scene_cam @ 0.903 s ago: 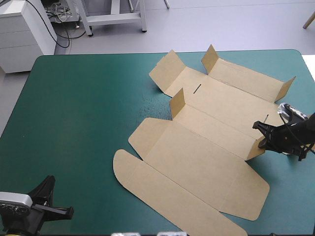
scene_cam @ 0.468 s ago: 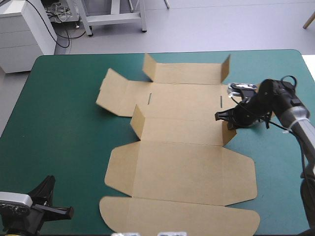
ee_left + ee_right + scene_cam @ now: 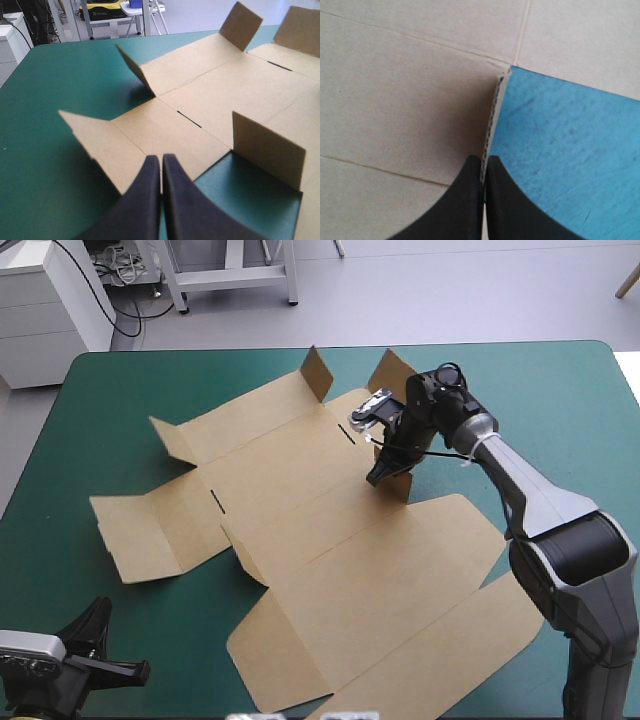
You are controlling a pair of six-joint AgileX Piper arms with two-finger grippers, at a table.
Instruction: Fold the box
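Observation:
The brown box (image 3: 330, 540) lies spread as a cut sheet across the middle of the table, turned at an angle, with several small flaps standing up. My right gripper (image 3: 381, 476) is over the sheet's far right part, shut on one upright flap (image 3: 403, 483). The right wrist view shows that flap's corrugated edge (image 3: 493, 112) pinched between the black fingers (image 3: 470, 200). My left gripper (image 3: 140, 670) rests shut near the table's near left corner, apart from the box. In the left wrist view its fingers (image 3: 161, 167) meet in one arch, pointing at the sheet's left flaps (image 3: 100, 140).
Teal-green cover (image 3: 580, 410) shows bare along the right side and at the far left corner (image 3: 110, 390). The sheet's near flap (image 3: 420, 680) reaches the table's near edge. Its left flap (image 3: 135, 535) lies close to the left edge.
The right gripper has swung from the table's right side to the far middle, holding the flap. The whole sheet turned and slid left with it. The left arm has not moved.

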